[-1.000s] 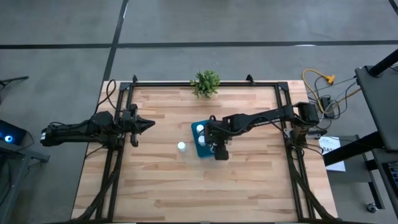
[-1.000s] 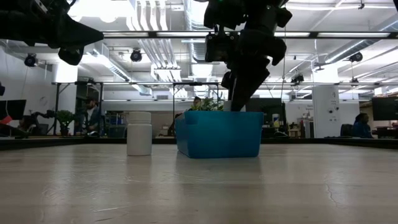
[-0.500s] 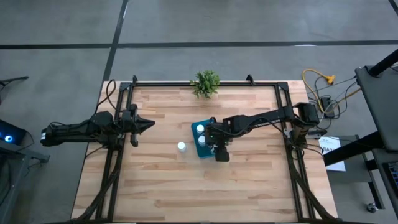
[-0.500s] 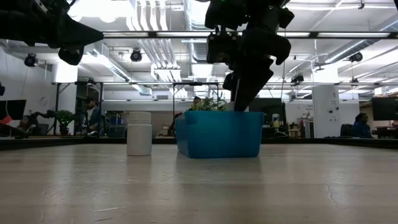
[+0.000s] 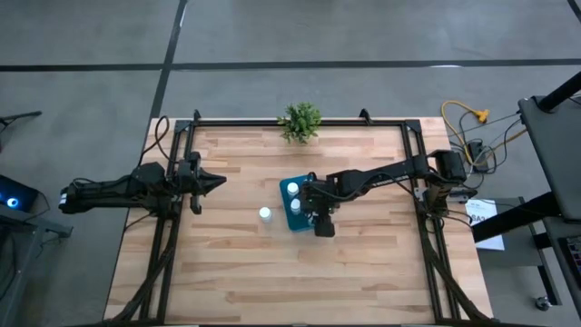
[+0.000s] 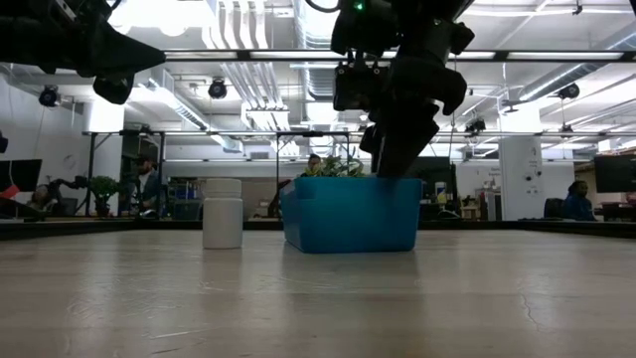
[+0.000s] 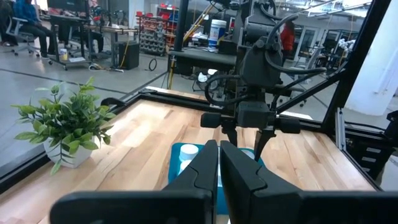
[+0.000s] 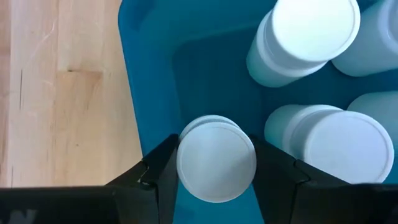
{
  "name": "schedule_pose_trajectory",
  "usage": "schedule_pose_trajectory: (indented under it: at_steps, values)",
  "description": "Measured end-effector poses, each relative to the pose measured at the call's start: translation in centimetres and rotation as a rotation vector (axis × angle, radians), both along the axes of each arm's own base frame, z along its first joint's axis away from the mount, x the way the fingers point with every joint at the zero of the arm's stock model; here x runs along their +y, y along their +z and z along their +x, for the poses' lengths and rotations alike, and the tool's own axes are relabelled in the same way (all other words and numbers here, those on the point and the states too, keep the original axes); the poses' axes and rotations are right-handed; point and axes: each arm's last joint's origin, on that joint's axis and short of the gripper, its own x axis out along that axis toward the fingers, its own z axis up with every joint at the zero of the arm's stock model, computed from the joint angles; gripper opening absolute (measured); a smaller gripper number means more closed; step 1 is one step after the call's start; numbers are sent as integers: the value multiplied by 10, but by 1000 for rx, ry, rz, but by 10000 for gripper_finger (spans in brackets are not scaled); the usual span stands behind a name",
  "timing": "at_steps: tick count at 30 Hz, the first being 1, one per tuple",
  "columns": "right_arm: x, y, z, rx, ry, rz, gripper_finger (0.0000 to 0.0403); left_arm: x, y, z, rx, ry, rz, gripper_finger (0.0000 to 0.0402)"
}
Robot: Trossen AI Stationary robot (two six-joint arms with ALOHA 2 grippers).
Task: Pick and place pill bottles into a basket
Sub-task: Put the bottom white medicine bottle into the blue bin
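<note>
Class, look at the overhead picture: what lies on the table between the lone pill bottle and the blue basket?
Nothing: in the high view only bare wood separates the lone pill bottle from the basket; the low view shows that same gap.

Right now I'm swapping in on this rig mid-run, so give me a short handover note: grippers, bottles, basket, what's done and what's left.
Right gripper: shut on a pill bottle, lowered inside the basket, not yet released.
Left gripper: shut, empty, parked over the table's left edge.
Basket: mid-table, in front of the potted plant; other bottles already stand inside.
Left: release this bottle, then fetch the last bottle on the table, just left of the basket.
</note>
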Motion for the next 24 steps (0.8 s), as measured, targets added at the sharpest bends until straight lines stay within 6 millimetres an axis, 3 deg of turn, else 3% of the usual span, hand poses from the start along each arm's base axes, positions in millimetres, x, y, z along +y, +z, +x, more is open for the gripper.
schedule_pose_trajectory:
  at_steps: [17, 24]
  values:
    - [0, -3, -2, 4, 2, 4, 150, 0, 0, 0, 0, 0, 0, 0]
    - [0, -4, -3, 6, 1, 7, 170, 0, 0, 0, 0, 0, 0, 0]
